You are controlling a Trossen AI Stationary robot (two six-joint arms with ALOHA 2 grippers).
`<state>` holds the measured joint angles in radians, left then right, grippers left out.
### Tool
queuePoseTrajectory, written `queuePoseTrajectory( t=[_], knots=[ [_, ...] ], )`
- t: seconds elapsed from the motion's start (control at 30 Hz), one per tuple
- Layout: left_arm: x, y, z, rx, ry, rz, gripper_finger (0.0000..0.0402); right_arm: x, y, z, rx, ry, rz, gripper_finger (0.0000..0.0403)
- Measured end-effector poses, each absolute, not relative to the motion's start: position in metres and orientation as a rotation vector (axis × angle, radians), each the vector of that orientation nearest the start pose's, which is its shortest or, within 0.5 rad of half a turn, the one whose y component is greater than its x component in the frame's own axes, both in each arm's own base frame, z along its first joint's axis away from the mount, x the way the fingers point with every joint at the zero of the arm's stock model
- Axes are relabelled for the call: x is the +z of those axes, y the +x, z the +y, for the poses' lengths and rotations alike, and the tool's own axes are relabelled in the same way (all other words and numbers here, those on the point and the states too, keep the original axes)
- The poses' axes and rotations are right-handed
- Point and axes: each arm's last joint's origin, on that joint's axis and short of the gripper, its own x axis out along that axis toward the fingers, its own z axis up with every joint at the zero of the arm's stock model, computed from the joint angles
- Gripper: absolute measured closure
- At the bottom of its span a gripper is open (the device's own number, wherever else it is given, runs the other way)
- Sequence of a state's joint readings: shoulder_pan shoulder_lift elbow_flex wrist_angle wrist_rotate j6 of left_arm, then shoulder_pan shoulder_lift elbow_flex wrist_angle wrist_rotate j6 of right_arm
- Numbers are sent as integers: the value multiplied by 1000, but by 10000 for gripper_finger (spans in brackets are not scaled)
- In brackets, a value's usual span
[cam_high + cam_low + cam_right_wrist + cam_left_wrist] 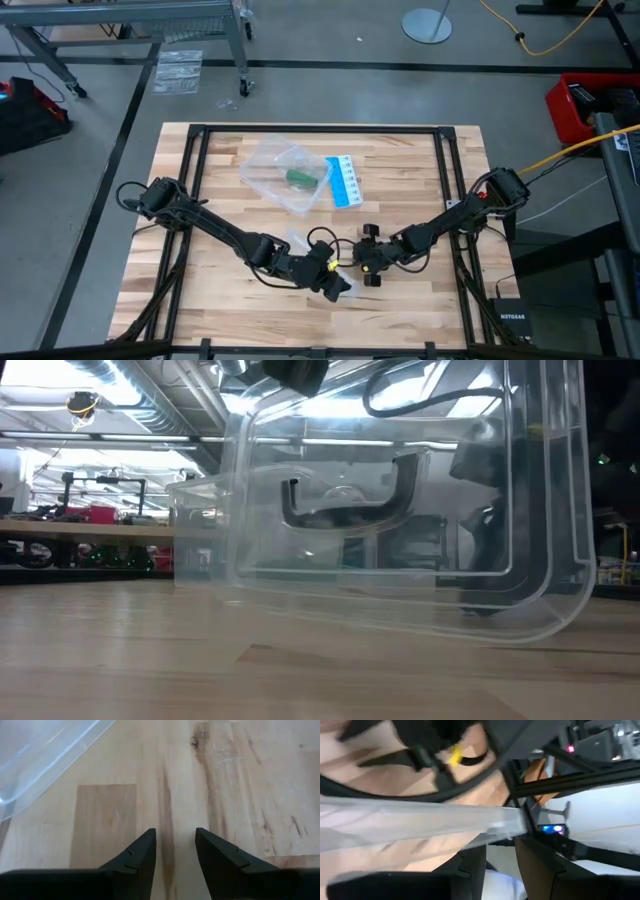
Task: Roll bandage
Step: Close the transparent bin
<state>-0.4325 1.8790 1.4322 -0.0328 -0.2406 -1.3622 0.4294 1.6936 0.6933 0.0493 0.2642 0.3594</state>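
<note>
Clear plastic container (285,175) beside blue-and-white card (343,181) on wooden table (230,300)
</note>
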Motion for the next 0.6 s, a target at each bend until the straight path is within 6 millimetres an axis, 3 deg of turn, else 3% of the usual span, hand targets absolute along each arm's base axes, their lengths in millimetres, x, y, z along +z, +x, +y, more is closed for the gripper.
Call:
queuePoseTrajectory(
  t=[0.23, 0.6],
  knots=[
    [262, 392, -183, 157, -1166, 447, 304, 114, 268, 114, -10, -13, 898, 260],
    [262, 378, -204, 310, -1298, 308, 304, 114, 268, 114, -9, -17, 897, 260]
  ],
)
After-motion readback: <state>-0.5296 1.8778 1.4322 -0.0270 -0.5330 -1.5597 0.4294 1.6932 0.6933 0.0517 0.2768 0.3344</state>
